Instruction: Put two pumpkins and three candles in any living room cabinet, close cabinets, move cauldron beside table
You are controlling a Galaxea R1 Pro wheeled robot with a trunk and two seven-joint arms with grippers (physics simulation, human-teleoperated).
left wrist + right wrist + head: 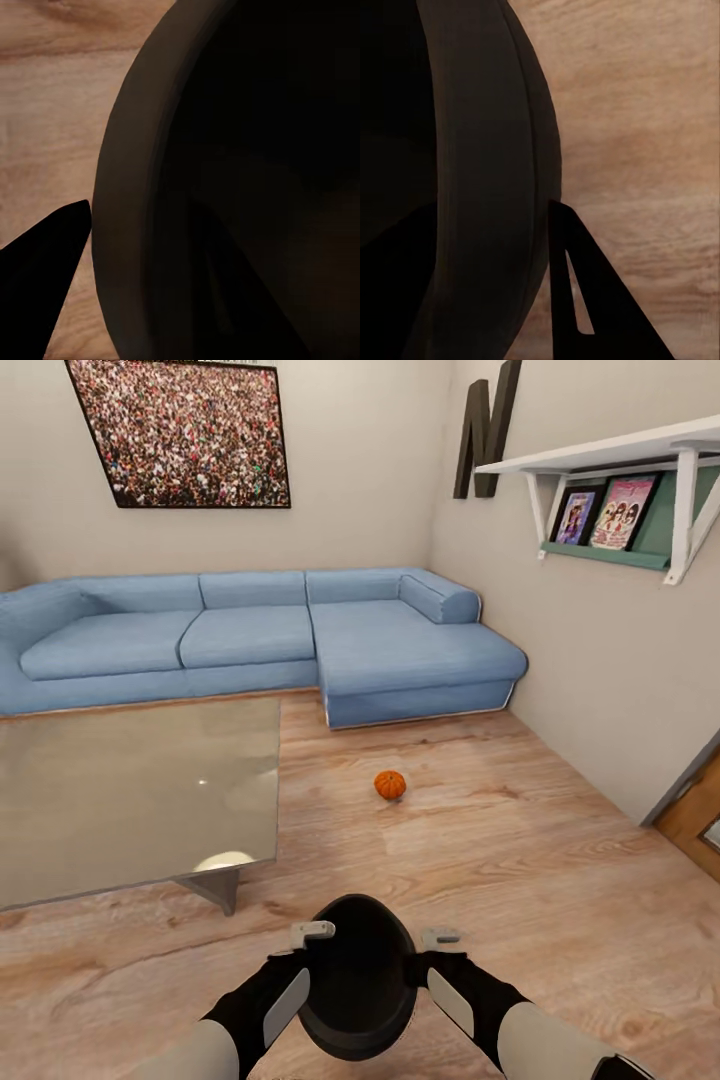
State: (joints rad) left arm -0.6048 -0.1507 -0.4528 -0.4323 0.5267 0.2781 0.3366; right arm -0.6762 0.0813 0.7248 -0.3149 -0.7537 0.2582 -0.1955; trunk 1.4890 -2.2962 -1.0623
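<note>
A: What carries everything here?

B: A pale wood-plank floor (pixel 520 860), running from the near edge back to the walls.

A: And what stands directly on it?

B: A small orange pumpkin (pixel 390 785) sits alone on bare boards near the centre. At ten o'clock from it is the low coffee table (pixel 130 790) with a glossy beige-grey top and a slanted leg planted on the planks. At twelve o'clock, a long blue corner sofa (pixel 260 640) rests against the far wall.

A: Is the black cauldron (pixel 358 975) on the floor?

B: It is at six o'clock from the pumpkin; I cannot tell whether it touches the boards.
</note>
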